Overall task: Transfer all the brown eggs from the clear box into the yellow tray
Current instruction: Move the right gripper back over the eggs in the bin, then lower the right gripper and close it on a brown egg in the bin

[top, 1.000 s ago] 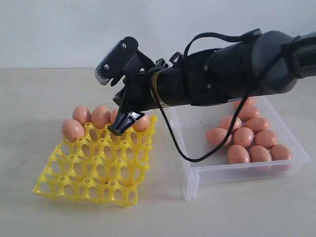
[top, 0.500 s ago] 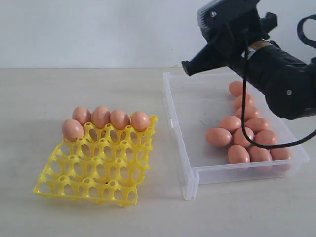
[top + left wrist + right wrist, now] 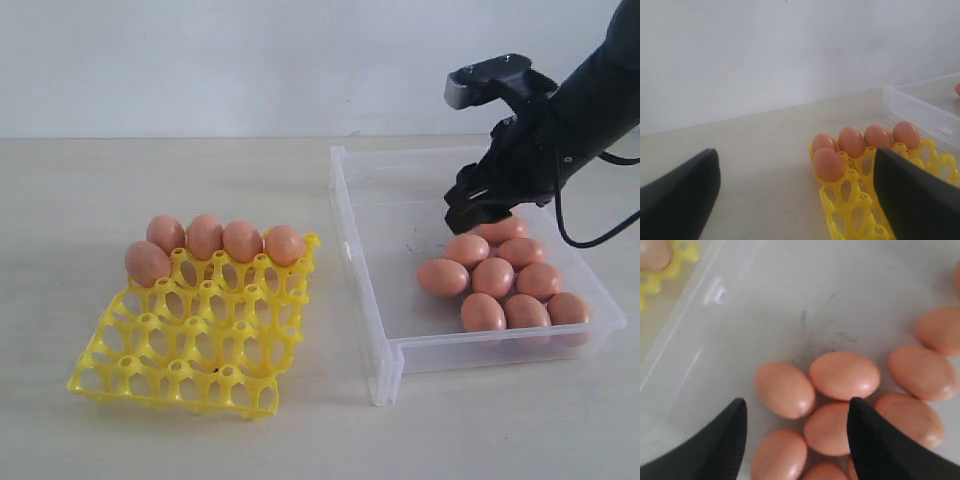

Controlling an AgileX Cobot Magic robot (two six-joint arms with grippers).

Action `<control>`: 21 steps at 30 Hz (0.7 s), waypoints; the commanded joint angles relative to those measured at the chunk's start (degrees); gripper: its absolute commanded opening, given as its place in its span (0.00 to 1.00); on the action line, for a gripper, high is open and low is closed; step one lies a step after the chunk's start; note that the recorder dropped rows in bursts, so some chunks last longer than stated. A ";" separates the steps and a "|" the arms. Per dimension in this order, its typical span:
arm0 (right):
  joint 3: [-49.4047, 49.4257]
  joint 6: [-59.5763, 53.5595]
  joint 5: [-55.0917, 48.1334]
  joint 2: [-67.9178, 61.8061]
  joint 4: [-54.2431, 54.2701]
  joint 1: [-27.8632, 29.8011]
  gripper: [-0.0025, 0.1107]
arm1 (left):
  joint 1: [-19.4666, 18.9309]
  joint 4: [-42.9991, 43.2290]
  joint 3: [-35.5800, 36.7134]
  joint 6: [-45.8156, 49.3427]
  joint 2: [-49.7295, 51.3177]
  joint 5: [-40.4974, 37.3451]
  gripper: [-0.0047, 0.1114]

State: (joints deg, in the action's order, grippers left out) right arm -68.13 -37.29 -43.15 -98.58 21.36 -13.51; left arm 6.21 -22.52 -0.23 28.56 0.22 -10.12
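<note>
We see a pale table (image 3: 150, 190) with a yellow tray (image 3: 190, 345) on the left and a clear box (image 3: 365, 290) on the right. The brown eggs (image 3: 493, 278) are split between them. Five sit in the tray, four along its far row and one at the left end of the next row. About nine lie clustered in the box's right half.

The right gripper (image 3: 470, 215) hangs over the far side of that cluster, close above the eggs and touching none that we can see. Its jaws stand apart and hold nothing.

In the right wrist view the right gripper (image 3: 797, 407) frames three eggs between its two dark fingers (image 3: 715, 445). The middle egg (image 3: 829, 427) lies straight below the gap, packed against its neighbours. A second egg (image 3: 844, 375) lies beyond it, with its long axis running from one finger toward the other. A third egg (image 3: 785, 390) lies on a slant beside it.

We judge that the coming pick depends on lowering the jaws around one egg without nudging those that touch it.

The left gripper (image 3: 795, 165) is also wide open and empty, held up near the tray. It is well apart from the box, so the right arm is the nearer one.
</note>
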 commanded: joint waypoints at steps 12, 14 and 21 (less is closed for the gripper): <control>-1.76 -20.20 -3.34 0.10 -13.57 -7.66 0.49 | 0.37 -0.38 0.23 -0.45 -0.22 0.03 0.71; -1.76 -21.56 -2.66 0.10 -13.72 -7.66 0.49 | 0.37 -0.38 0.23 -0.45 -0.22 0.03 0.71; -1.76 -29.88 6.94 -0.06 -0.87 -7.81 0.49 | 0.37 -0.38 0.23 -0.45 -0.22 0.03 0.71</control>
State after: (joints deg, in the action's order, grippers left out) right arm -69.54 -63.97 -36.22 -98.66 16.01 -21.08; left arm 6.21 -22.52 -0.23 28.56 0.22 -10.12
